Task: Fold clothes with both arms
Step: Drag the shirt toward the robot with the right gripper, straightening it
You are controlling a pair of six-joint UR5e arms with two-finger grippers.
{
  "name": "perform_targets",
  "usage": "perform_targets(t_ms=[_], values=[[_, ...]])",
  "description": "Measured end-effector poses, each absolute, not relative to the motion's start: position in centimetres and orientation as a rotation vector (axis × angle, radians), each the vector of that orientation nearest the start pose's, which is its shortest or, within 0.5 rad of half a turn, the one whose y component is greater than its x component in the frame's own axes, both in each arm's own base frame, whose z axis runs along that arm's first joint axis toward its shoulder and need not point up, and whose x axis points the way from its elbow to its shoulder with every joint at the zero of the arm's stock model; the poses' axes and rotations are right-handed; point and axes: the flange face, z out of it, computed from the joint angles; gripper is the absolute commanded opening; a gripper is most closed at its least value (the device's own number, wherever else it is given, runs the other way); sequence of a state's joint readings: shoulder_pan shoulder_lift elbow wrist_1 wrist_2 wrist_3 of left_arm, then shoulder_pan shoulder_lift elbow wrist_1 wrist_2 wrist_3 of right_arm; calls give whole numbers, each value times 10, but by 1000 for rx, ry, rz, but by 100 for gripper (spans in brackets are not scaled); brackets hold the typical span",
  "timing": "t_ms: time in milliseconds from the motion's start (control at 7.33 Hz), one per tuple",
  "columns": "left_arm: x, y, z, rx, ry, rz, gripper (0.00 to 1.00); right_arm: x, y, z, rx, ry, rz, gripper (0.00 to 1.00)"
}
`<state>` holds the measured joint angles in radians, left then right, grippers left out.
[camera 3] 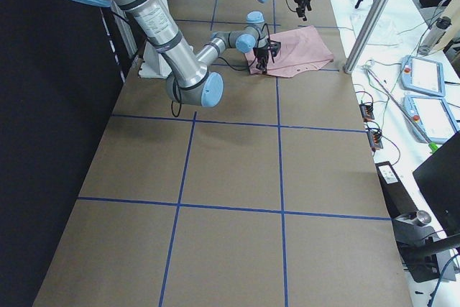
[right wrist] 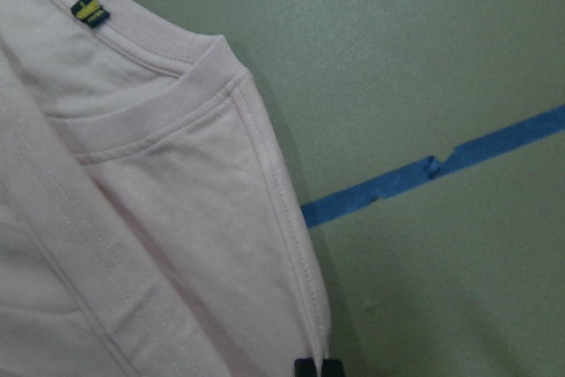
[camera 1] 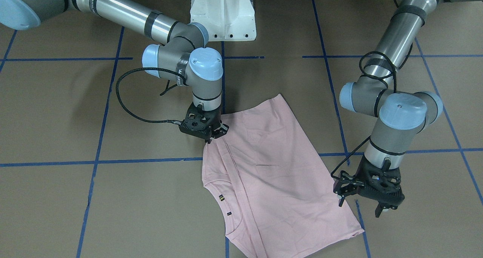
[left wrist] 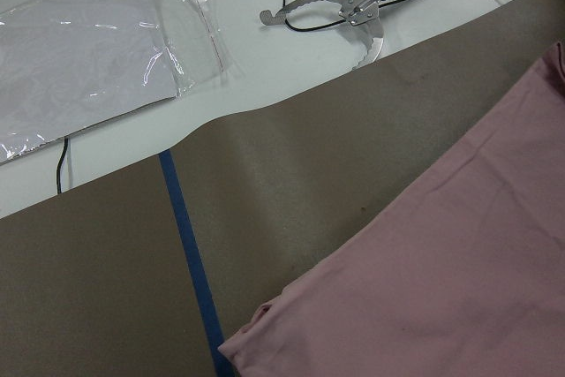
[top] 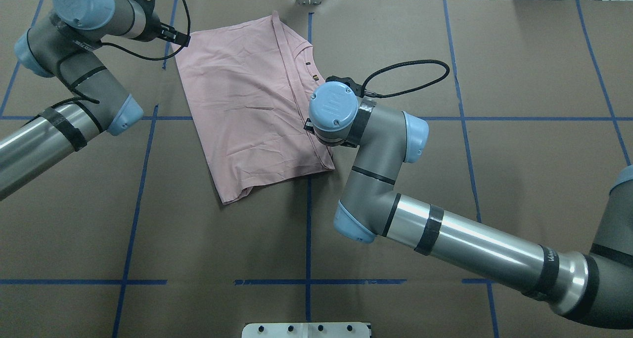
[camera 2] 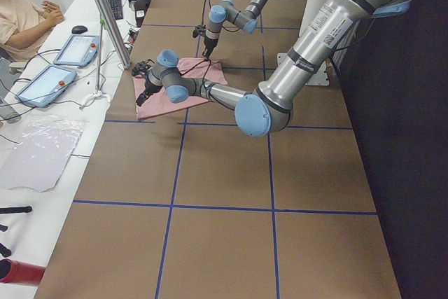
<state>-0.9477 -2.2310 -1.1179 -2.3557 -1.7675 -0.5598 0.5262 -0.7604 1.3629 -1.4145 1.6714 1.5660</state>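
A: Where is the T-shirt (camera 1: 271, 167), and why are the arms set like this?

B: It lies flat on the brown desk (camera 1: 75, 111), skewed across a blue tape line (camera 1: 151, 160), plain side up so no print shows; the collar (camera 1: 225, 206) is on the side nearer the right arm. The right end effector (camera 1: 216, 135) stands at the shirt's corner just beside the collar; the left end effector (camera 1: 359, 208) hangs over bare desk just beside the opposite edge. I judge that the right arm alone is dragging the cloth round to straighten it, while the left waits open.

A: Do they hold anything?

B: The right one's fingertips (right wrist: 305, 369) are drawn together right at the stitched edge, so it appears pinched on the fabric; the left one's fingers (camera 1: 378, 211) are spread wide, nothing between them, clear of the cloth; my reading is that it has yet to take its grip.

A: What does one view give that another lacks?

B: The overhead view hides the right end effector under its own wrist joint (top: 334, 105); the right wrist view shows the closed tips, and the small dark tags (right wrist: 88, 11) in the neckline. The left wrist view shows none of its own fingers; it shows a shirt corner (left wrist: 274, 333) beside the tape and a clear plastic sheet (left wrist: 88, 50) beyond the desk's edge; the front view alone shows those fingers apart. The side views are too small to judge either grip.
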Motion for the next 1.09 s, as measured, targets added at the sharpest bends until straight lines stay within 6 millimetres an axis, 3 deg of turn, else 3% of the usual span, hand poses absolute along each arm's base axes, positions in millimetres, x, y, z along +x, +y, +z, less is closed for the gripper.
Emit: perform_targets(t_ms=[136, 409, 682, 819, 1092], values=[[362, -698, 386, 723, 704, 157, 100, -588, -473, 237, 111, -769, 449, 0], [362, -696, 384, 726, 707, 158, 100, -559, -389, 253, 151, -788, 405, 0], [365, -694, 384, 727, 711, 164, 100, -547, -312, 265, 186, -811, 393, 0], [368, -691, 383, 728, 715, 168, 100, -548, -290, 267, 197, -814, 385, 99], [371, -686, 380, 732, 722, 175, 100, -549, -271, 272, 209, -805, 369, 100]])
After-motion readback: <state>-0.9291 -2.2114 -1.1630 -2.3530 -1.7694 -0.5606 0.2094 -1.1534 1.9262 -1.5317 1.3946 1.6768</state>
